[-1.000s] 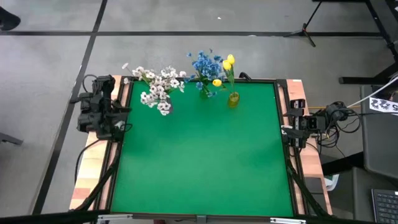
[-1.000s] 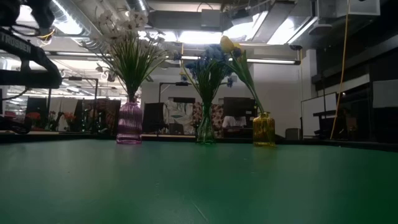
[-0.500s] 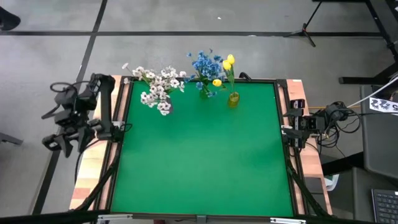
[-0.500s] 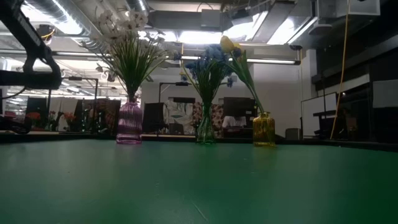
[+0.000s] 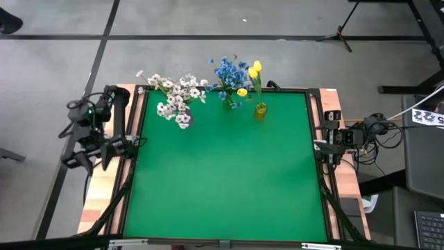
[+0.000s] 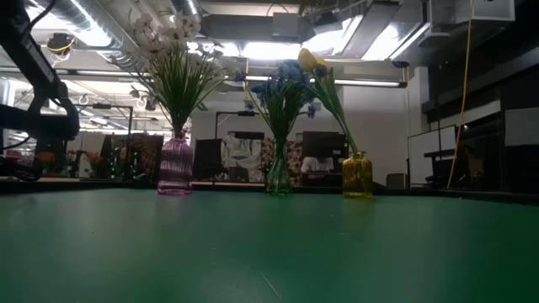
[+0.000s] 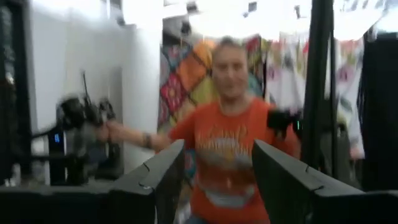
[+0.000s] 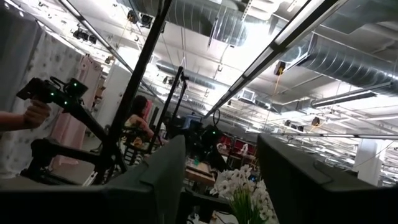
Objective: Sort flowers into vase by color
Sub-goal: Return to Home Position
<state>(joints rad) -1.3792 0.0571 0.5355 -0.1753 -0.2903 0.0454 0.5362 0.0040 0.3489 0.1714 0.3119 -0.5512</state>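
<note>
On the low view, at the desk's (image 6: 269, 244) far edge, white flowers (image 6: 173, 38) stand in a purple vase (image 6: 175, 166), blue flowers (image 6: 282, 84) in a green vase (image 6: 278, 177), and yellow flowers (image 6: 310, 61) in a yellow vase (image 6: 357, 175). The wrist views reveal the left pincer (image 7: 217, 180) and right pincer (image 8: 221, 180), both gaping and empty.

We see three vases on the table (image 6: 269, 244): purple vase (image 6: 175, 166) with white sprays (image 6: 168, 34), green vase (image 6: 279, 178) with blue blooms (image 6: 282, 80), yellow vase (image 6: 357, 175) with yellow buds (image 6: 308, 59).
</note>
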